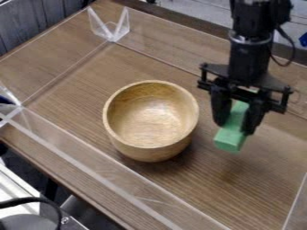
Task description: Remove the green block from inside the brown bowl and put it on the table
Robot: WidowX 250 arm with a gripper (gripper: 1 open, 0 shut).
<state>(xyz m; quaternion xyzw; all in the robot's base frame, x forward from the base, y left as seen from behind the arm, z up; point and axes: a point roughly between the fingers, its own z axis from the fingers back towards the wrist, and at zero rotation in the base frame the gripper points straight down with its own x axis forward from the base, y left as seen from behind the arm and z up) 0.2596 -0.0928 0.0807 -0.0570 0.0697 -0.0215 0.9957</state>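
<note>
Claw (241, 110) clamped shut on the green block (234, 127), right of the brown bowl (150, 120).

Bowl (151, 119) on the tabletop (108, 59), block (234, 128) to its right in the view, in the jaws (240, 106), bowl and block apart, clear wall (109, 23) behind the bowl toward the left.

Black robot arm (247, 54) — angular, segmented — with a dark cable (285, 38).
</note>
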